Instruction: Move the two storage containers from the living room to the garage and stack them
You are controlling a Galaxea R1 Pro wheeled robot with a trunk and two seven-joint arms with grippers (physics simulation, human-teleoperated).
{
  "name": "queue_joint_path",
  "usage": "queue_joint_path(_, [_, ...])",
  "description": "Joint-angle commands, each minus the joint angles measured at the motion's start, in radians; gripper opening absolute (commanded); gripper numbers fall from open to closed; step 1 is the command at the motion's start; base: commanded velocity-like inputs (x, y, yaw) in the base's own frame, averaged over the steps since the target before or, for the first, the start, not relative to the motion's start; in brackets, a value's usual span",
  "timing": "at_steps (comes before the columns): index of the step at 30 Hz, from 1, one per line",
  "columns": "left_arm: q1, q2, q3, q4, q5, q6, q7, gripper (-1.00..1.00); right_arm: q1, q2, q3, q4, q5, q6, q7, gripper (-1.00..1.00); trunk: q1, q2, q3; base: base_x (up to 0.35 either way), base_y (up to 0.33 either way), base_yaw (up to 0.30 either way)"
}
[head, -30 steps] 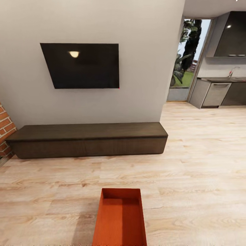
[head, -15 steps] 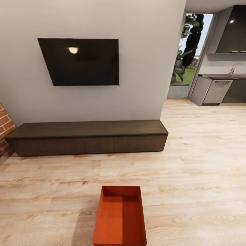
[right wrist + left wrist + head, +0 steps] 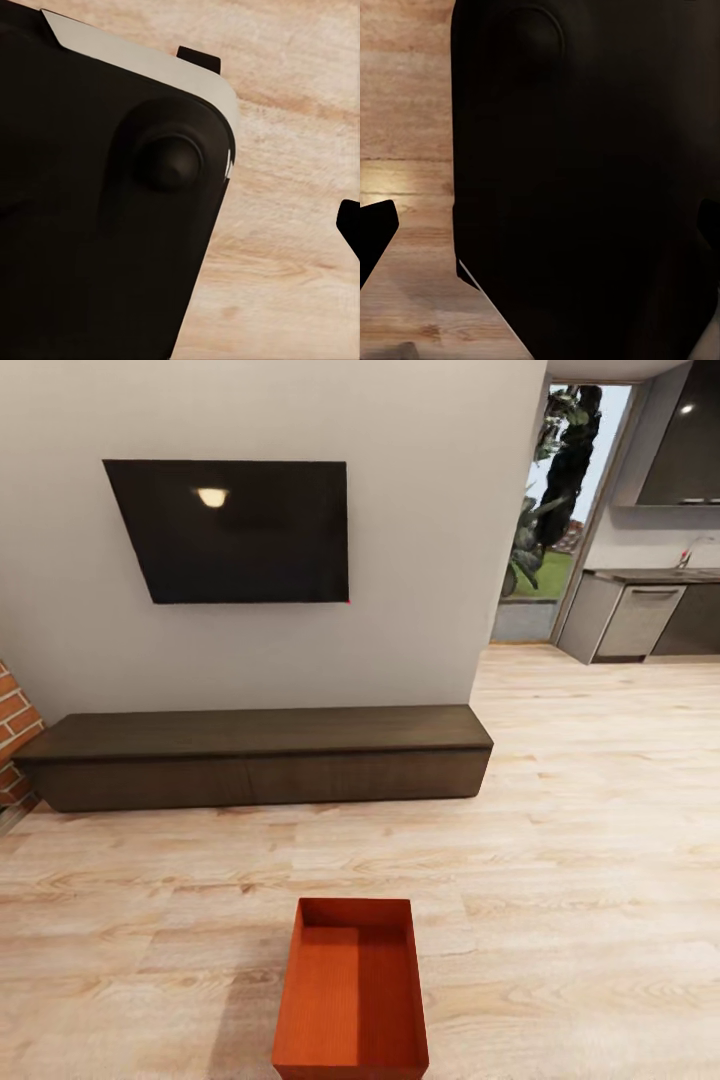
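Note:
One orange-red storage container (image 3: 352, 990) lies lidless and empty on the light wood-plank floor (image 3: 580, 840) of the living room, low in the middle of the head view, its long side running away from me. The left wrist view shows my left gripper (image 3: 540, 229) open, one black fingertip at each side edge of the picture, with a dark part of the robot's body and wood floor behind. In the right wrist view my right gripper (image 3: 180, 225) shows one fingertip (image 3: 351, 225) far out at the edge, over wood floor, nothing between the fingers.
A low dark wood console (image 3: 255, 755) runs along the wall under a black TV (image 3: 235, 530). Red brick fireplace (image 3: 10, 740) stands at the left edge. To the right the floor leads past a glass door (image 3: 550, 510) to grey kitchen cabinets (image 3: 650, 610).
The head camera has shifted a little: TV and console sit higher in the picture and the container's near end now shows. The container itself has not moved.

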Motion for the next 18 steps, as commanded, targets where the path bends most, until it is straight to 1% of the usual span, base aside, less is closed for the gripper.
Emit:
queue_joint_path(1, [0.0, 0.0, 0.0, -0.001, 0.008, 0.003, 0.0, 1.0, 0.0, 0.001, 0.009, 0.0, -0.011, -0.002, -0.002, 1.0, 0.0, 0.0, -0.001, 0.0, 0.0, 0.0])
queue_joint_path(7, [0.0, 0.0, -0.001, -0.001, 0.008, 0.003, 0.0, 1.0, 0.0, 0.005, 0.007, 0.0, -0.013, -0.001, -0.002, 1.0, 0.0, 0.0, -0.002, 0.0, 0.0, 0.018])
queue_joint_path(12, [0.0, 0.0, -0.001, -0.001, 0.008, 0.003, 0.0, 1.0, 0.0, 0.003, 0.007, 0.0, -0.014, -0.001, -0.002, 1.0, 0.0, 0.0, -0.002, 0.0, 0.0, 0.158])
queue_joint_path(18, [0.0, 0.0, -0.001, -0.001, 0.008, 0.003, 0.0, 1.0, 0.0, 0.003, 0.007, 0.0, -0.014, -0.001, -0.002, 1.0, 0.0, 0.0, -0.002, 0.0, 0.0, 0.037])
